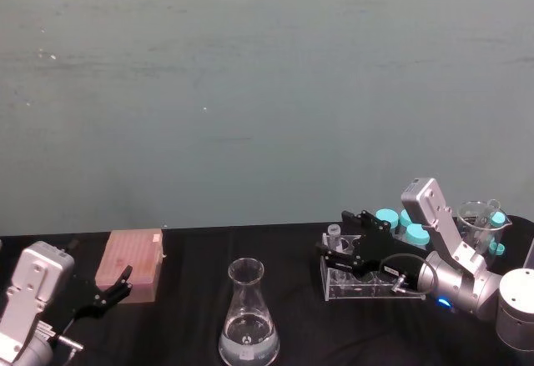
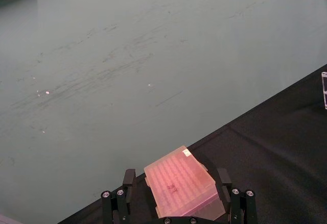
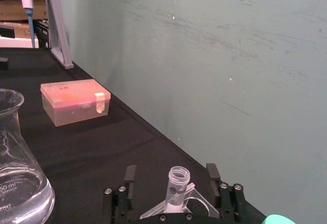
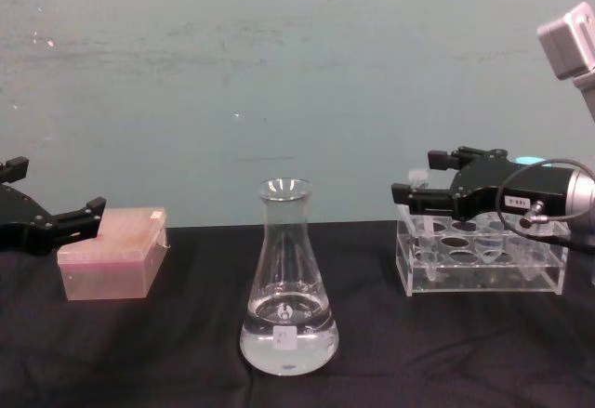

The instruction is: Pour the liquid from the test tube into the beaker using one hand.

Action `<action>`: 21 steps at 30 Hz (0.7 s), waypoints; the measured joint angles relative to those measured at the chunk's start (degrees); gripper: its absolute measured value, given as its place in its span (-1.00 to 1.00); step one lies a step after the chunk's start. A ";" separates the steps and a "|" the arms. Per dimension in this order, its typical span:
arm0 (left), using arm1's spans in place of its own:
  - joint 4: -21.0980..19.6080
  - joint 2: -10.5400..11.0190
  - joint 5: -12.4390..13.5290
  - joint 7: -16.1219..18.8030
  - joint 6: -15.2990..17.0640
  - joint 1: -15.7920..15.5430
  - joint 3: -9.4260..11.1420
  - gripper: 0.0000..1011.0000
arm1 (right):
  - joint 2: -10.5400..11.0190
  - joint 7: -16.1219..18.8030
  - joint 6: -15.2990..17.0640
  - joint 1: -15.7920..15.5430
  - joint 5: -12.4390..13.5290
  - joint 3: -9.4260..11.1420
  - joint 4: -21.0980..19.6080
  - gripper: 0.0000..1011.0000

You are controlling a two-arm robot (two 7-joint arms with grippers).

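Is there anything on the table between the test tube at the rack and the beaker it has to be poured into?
Nothing visible. The test tube sits between the open right gripper's fingers at the rack's left end; bare black cloth runs from there to the beaker. The pink box lies beyond the beaker, by the left gripper.

Pink lidded box (image 1: 130, 276) on black table (image 1: 192, 299) (left side), clear acrylic rack (image 4: 483, 264), teal-capped tubes (image 1: 402, 224).
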 joint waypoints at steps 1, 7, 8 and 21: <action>0.00 0.00 0.00 0.00 0.00 0.00 0.00 0.98 | 0.00 0.00 0.00 0.00 0.00 0.00 0.00 0.71; 0.00 0.00 0.00 0.00 0.00 0.00 0.00 0.98 | 0.00 0.01 0.00 0.00 0.02 0.00 0.00 0.98; 0.00 0.00 0.00 0.00 0.00 0.00 0.00 0.98 | 0.00 0.01 0.00 0.00 0.02 0.00 0.00 0.98; 0.00 0.00 0.00 0.00 0.00 0.00 0.00 0.98 | 0.00 0.02 0.00 0.00 0.02 0.00 0.00 0.98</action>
